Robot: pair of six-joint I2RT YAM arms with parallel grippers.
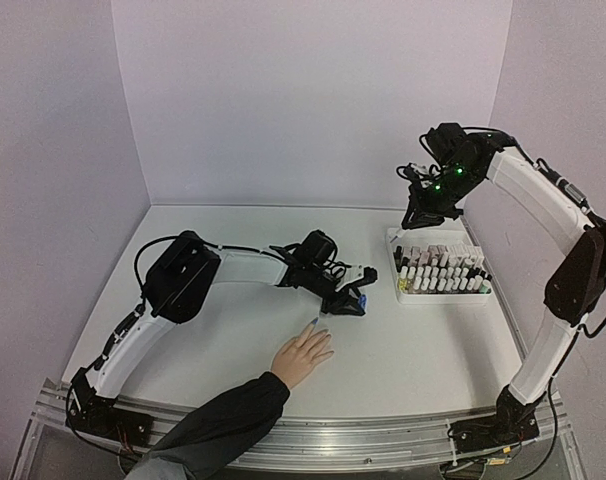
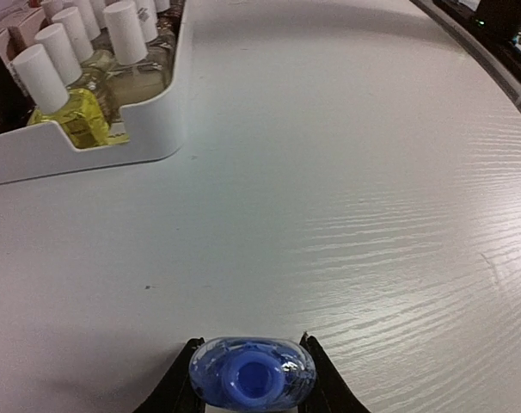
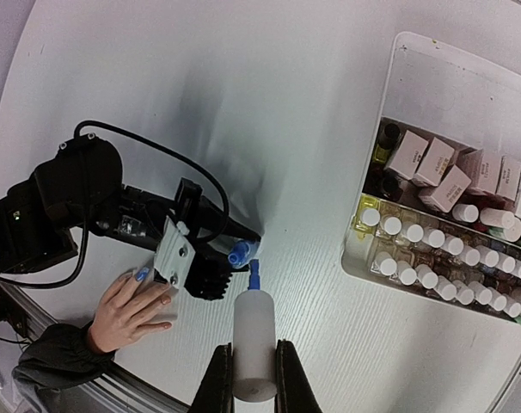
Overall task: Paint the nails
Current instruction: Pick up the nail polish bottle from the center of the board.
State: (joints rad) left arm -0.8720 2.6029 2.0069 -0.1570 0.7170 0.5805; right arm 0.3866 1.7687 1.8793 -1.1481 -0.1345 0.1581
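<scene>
A light-skinned hand [image 1: 303, 356] with a dark sleeve lies flat on the white table. One nail [image 3: 142, 274] is painted blue, and it also shows in the top view [image 1: 314, 322]. Two other nails [image 3: 168, 300] are bare pinkish. My left gripper [image 1: 351, 303] is shut on an open blue polish bottle [image 2: 253, 379], upright on the table just beyond the fingertips. My right gripper [image 3: 253, 353] is shut on the white cap [image 3: 254, 340], whose blue brush [image 3: 254, 277] points down. It hangs high over the tray in the top view [image 1: 416, 218].
A white tray [image 1: 395, 292] with several polish bottles and small boxes stands at the right. Its rim shows in the left wrist view [image 2: 88, 142] and in the right wrist view [image 3: 398, 103]. The left arm's cable [image 3: 183, 168] loops beside the hand.
</scene>
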